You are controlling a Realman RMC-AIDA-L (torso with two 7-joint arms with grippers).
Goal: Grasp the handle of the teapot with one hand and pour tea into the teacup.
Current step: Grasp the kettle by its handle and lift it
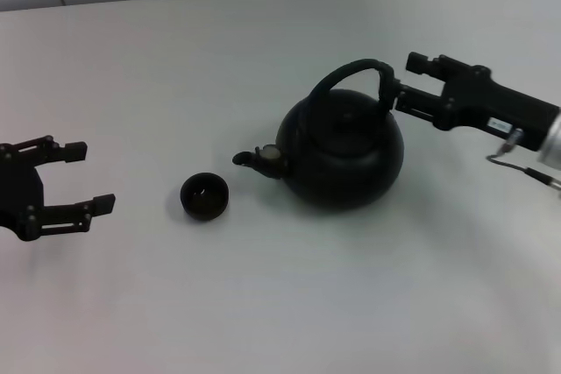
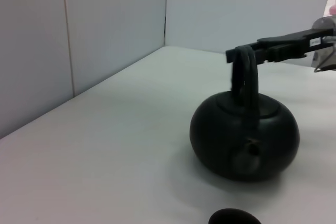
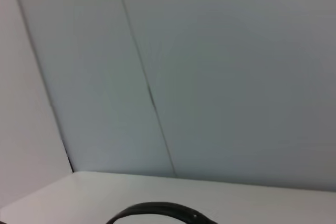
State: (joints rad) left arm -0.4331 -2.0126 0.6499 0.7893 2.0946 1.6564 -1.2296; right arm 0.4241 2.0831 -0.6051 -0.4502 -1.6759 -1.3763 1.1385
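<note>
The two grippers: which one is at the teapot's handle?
The right gripper, reaching the handle from the teapot's right. The left gripper waits open, left of the teacup.

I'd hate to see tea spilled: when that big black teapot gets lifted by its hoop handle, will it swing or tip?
Probably some swing: the teapot is wide and round under one arched handle, gripped near its right end. It looks heavy for its size. The spout already faces the teacup.
</note>
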